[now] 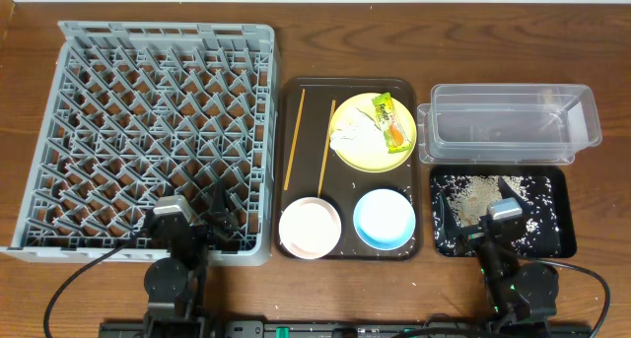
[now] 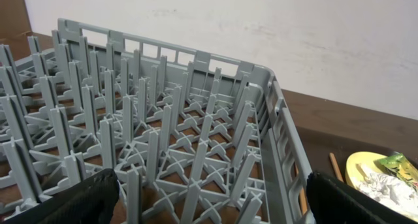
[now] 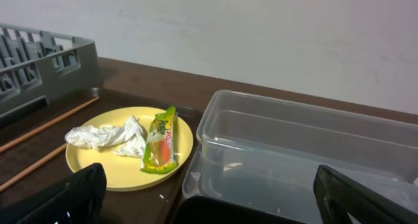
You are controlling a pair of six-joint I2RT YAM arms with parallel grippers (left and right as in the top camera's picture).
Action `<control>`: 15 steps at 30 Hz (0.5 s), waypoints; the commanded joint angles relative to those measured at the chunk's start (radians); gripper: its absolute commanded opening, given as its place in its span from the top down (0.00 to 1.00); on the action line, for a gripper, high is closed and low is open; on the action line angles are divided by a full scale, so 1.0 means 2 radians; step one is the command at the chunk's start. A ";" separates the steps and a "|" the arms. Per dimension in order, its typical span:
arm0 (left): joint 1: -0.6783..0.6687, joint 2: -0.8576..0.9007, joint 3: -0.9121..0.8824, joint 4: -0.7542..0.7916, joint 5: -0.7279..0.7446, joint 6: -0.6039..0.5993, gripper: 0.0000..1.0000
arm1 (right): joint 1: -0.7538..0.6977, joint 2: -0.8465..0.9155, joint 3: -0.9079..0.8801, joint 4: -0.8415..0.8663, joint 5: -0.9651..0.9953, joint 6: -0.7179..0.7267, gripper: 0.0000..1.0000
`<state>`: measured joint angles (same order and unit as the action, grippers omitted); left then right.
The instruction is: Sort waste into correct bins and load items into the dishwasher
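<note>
Pretty much nothing was sorted yet: the wrapper [image 1: 388, 119] and tissue [image 1: 350, 133] sat on the yellow plate [image 1: 370, 155], the dish rack [image 1: 163, 131] was bare (chopsticks [image 1: 294, 139] and blue bowl [image 1: 384, 220] lay on the brown tray [image 1: 306, 170]), and the left gripper [image 2: 209, 198] and right gripper [image 3: 209, 198] both gaped wide, holding nothing.

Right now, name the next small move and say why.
Probably reach the right gripper toward the wrapper on the plate: it hangs open and empty over the black tray, the wrapper is the nearest waste, and the tub is empty.

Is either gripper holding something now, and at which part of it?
Nothing is held. The left gripper and the right gripper are both open and empty.
</note>
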<state>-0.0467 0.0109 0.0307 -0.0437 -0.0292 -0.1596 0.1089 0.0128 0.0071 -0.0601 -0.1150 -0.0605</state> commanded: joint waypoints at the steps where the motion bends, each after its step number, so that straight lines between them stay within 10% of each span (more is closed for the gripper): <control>1: 0.002 -0.003 -0.013 -0.013 -0.004 0.002 0.07 | -0.002 -0.001 -0.001 0.012 0.007 -0.014 0.01; 15: 0.002 -0.003 0.008 0.018 0.087 0.002 0.07 | -0.002 -0.001 0.007 0.145 -0.111 0.018 0.01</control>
<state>-0.0467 0.0109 0.0303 -0.0349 0.0208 -0.1593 0.1089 0.0139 0.0067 0.1875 -0.2077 -0.0589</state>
